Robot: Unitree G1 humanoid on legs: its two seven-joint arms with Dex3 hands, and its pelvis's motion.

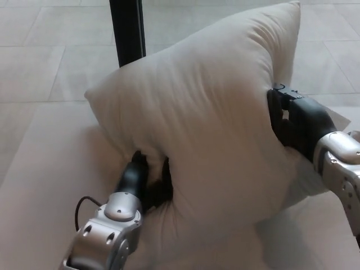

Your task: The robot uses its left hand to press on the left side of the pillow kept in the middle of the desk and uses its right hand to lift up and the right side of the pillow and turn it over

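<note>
The white pillow (214, 107) stands tilted on the pale desk (39, 185), its right side raised high and its top corner near the upper edge of the head view. My left hand (145, 181) is dug into the pillow's lower left part, with its black fingers sunk in a deep dent and spread open around the fabric. My right hand (292, 121) is at the pillow's right edge, gripping it from the side and holding that side up. The fingertips of both hands are hidden in the fabric.
A black upright post (128, 31) stands just behind the pillow's left shoulder. Beyond the desk lies a pale tiled floor (50, 62). A thin black cable (84, 205) loops by my left wrist.
</note>
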